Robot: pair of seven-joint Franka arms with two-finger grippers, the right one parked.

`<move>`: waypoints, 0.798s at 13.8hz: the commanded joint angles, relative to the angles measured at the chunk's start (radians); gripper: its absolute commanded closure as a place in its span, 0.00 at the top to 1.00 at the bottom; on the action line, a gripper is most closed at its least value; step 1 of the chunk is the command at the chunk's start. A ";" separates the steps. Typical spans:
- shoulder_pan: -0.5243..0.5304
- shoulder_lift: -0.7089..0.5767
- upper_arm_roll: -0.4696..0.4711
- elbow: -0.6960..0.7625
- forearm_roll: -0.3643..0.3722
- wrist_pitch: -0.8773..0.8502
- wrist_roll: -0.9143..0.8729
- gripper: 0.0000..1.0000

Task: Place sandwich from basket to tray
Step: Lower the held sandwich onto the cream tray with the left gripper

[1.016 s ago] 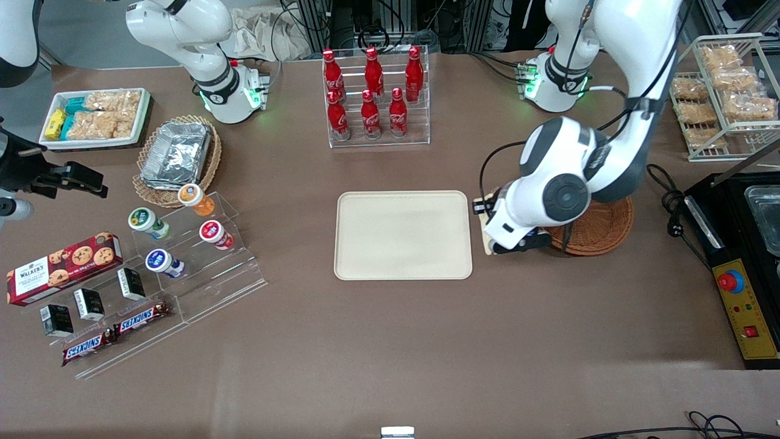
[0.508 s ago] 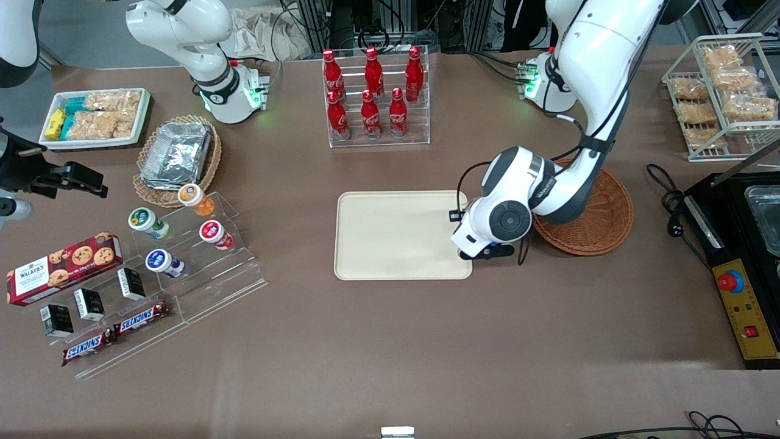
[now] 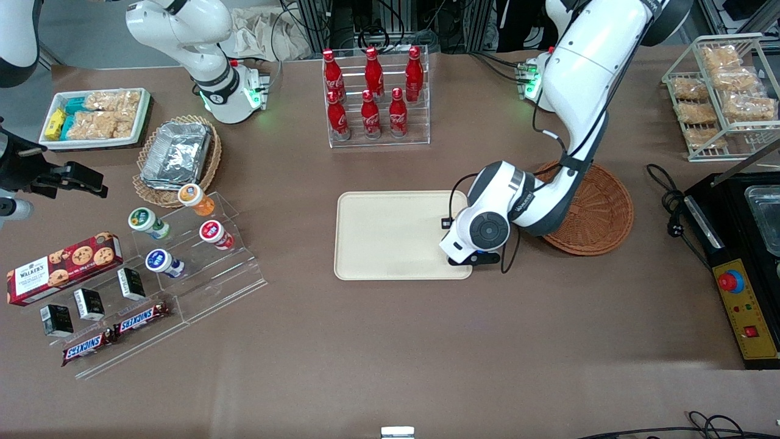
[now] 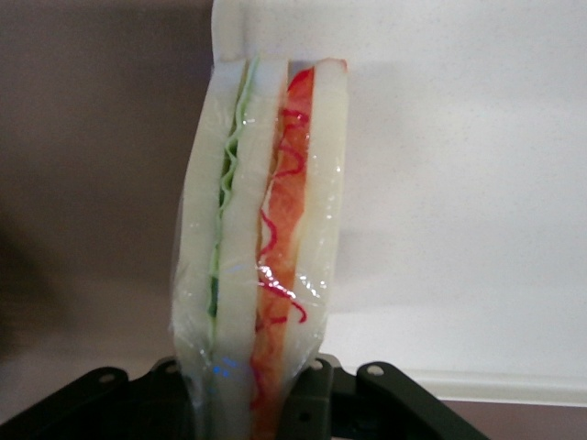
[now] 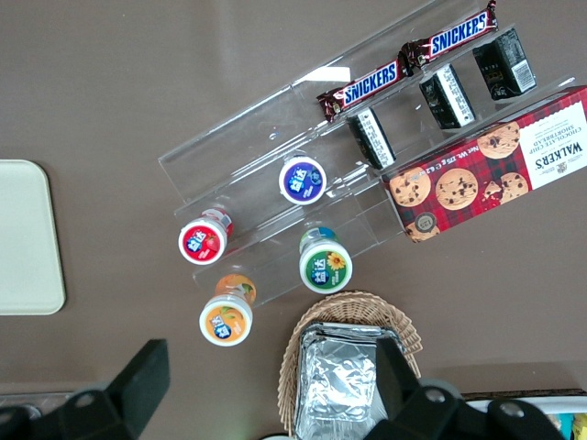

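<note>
The sandwich, a clear-wrapped wedge of white bread with green and red filling, stands on edge between my gripper's black fingers. My gripper is shut on it. In the front view the gripper hangs under the wrist, low over the cream tray at the tray's end nearest the reddish-brown basket; the sandwich is hidden there by the wrist. The tray's pale surface and the brown table show beneath the sandwich. No sandwich shows in the basket.
A rack of red bottles stands farther from the front camera than the tray. An acrylic stand with cups and snacks and a tan basket with foil containers lie toward the parked arm's end. A black control box lies beside the basket.
My gripper has moved from the basket's edge to over the tray's near-basket end, carrying the sandwich. The basket is now mostly uncovered.
</note>
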 commanded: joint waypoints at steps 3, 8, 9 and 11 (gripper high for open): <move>-0.035 0.039 0.009 0.036 0.020 0.024 -0.014 0.30; -0.046 0.045 0.012 0.036 0.021 0.027 -0.016 0.33; -0.046 0.044 0.013 0.036 0.021 0.027 -0.016 0.34; -0.044 0.044 0.015 0.036 0.023 0.027 -0.014 0.79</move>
